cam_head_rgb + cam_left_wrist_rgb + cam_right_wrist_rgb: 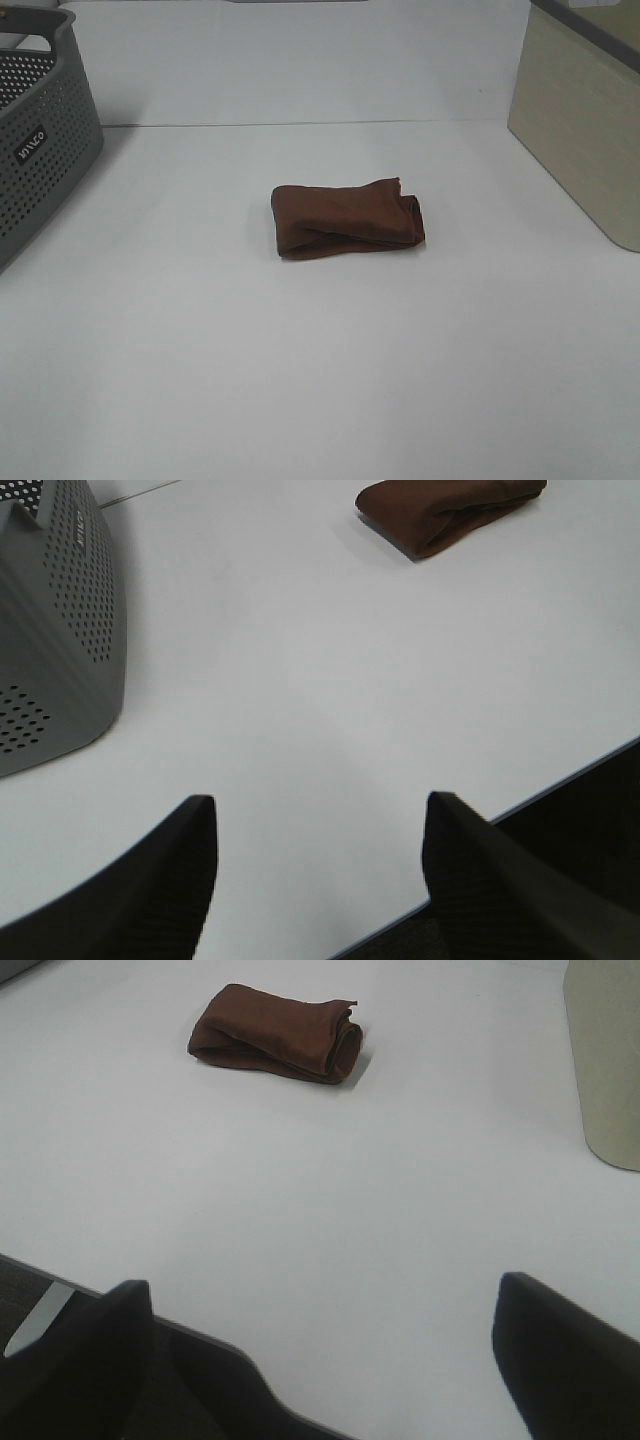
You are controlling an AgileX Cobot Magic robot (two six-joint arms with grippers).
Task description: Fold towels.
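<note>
The dark reddish-brown towel (pixel 347 217) lies folded into a small thick bundle at the middle of the white table. It also shows in the left wrist view (pixel 447 512) and in the right wrist view (pixel 277 1032). No white tag shows. Neither arm is in the exterior high view. My left gripper (pixel 320 825) is open and empty, over the table's near edge, far from the towel. My right gripper (pixel 325 1315) is open and empty, also over the near edge and well short of the towel.
A grey perforated basket (pixel 40 130) stands at the back left and also shows in the left wrist view (pixel 55 630). A beige bin (pixel 585 120) stands at the back right and also shows in the right wrist view (pixel 605 1060).
</note>
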